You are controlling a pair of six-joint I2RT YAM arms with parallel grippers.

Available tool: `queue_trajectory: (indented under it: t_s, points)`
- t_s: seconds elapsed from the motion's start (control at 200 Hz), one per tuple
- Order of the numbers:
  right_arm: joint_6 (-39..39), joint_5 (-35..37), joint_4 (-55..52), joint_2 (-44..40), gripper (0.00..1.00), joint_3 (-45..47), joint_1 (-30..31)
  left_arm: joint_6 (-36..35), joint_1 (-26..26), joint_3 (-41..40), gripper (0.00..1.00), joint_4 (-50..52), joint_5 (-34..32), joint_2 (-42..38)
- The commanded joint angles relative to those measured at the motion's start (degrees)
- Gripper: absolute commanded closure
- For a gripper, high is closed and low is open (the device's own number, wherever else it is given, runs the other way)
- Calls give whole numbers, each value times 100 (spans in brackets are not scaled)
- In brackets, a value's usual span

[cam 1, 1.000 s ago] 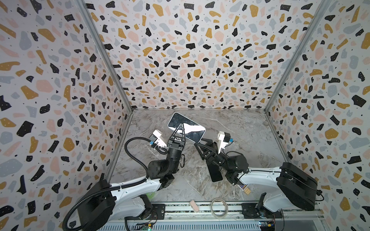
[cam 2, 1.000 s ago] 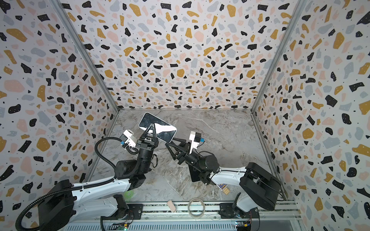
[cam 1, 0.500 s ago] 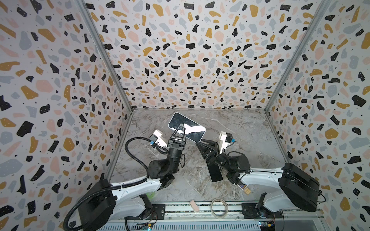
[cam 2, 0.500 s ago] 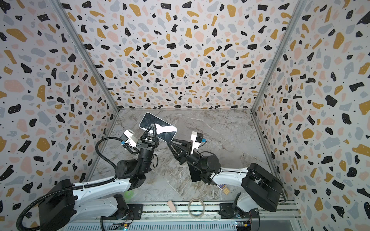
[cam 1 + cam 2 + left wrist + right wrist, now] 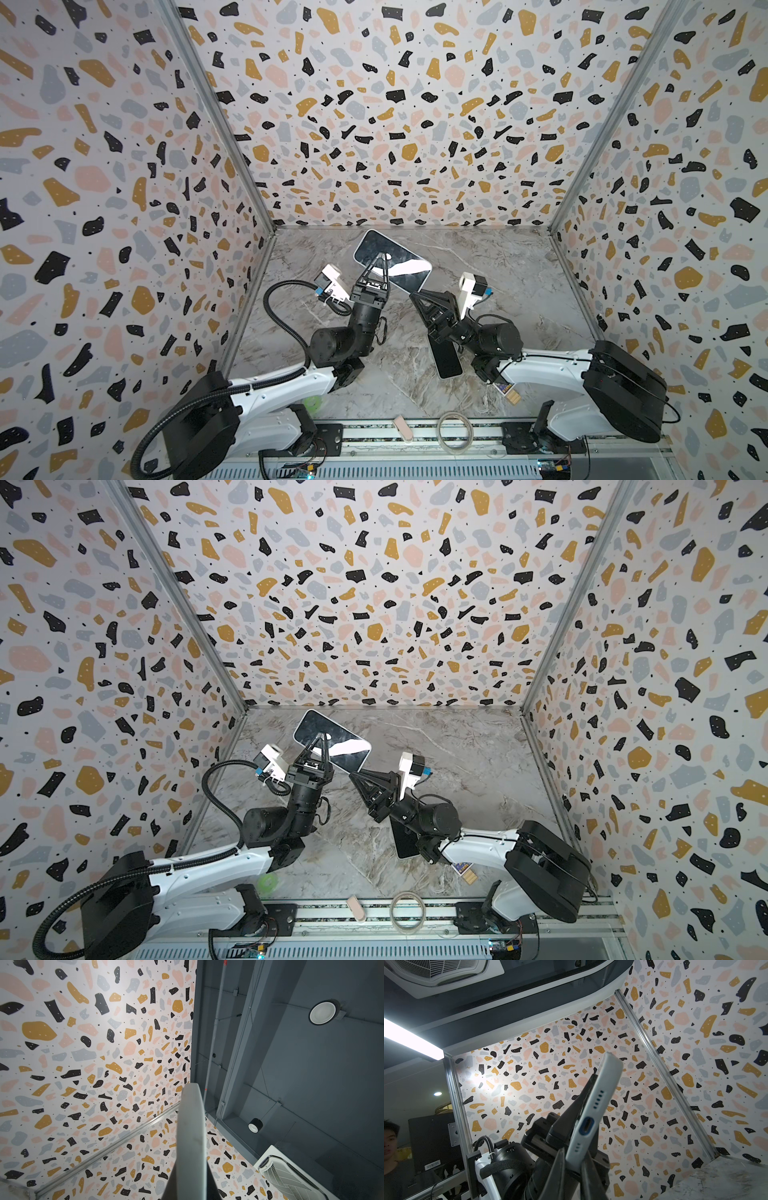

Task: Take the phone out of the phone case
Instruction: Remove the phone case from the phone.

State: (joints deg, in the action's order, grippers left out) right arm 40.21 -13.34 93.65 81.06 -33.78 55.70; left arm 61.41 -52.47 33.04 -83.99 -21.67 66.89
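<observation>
Cased phone (image 5: 405,270) held above table (image 5: 507,266), rear centre, tilted. Left gripper (image 5: 380,257) reaches in from front-left, fingers across its near long edge. Right gripper (image 5: 412,296) comes from front-right, tips at its near right corner. Flat slab (image 5: 446,361) lies on table under right arm, in front of phone. Small block (image 5: 510,392) right of slab. Small ring (image 5: 312,402) on table by left arm's base. On front rail (image 5: 365,434): 1 stub (image 5: 402,428) just left of 1 tape loop (image 5: 439,428).
</observation>
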Motion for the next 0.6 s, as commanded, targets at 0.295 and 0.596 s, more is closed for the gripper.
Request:
queue_trajectory:
  t_s: [0.295, 0.596]
  points:
    - [-1374, -383, -605, -674, 100, 59, -14, 556, -19, 520, 100, 1074, 303, -425]
    - [-1968, -273, -1364, -939, 100, 113, 10, 662, -18, 554, 100, 1331, 276, -449]
